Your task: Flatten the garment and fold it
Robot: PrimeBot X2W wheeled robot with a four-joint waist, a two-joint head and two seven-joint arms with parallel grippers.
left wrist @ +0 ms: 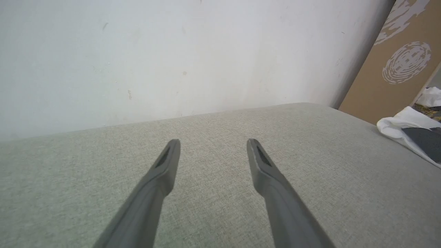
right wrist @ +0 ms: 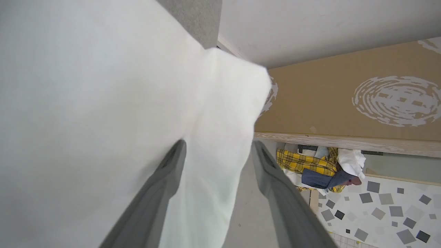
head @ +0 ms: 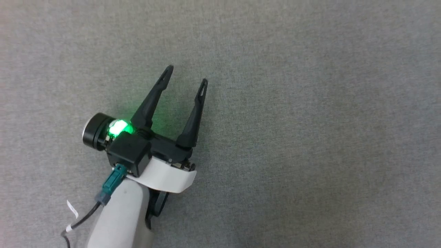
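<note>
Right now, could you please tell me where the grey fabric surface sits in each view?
Head view: grey fabric surface all around the left gripper.
Left wrist view: lower half, below the white wall.
Right wrist view: likely the strip at top centre, above the garment.
Shared landmark: the brown swirl-printed board, both wrist views.

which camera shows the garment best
Right wrist view: the garment fills its left half, white cloth between the spread fingers of the right end effector. Left wrist view catches a white-and-dark corner at its right edge. Head view looks at grey surface.
</note>
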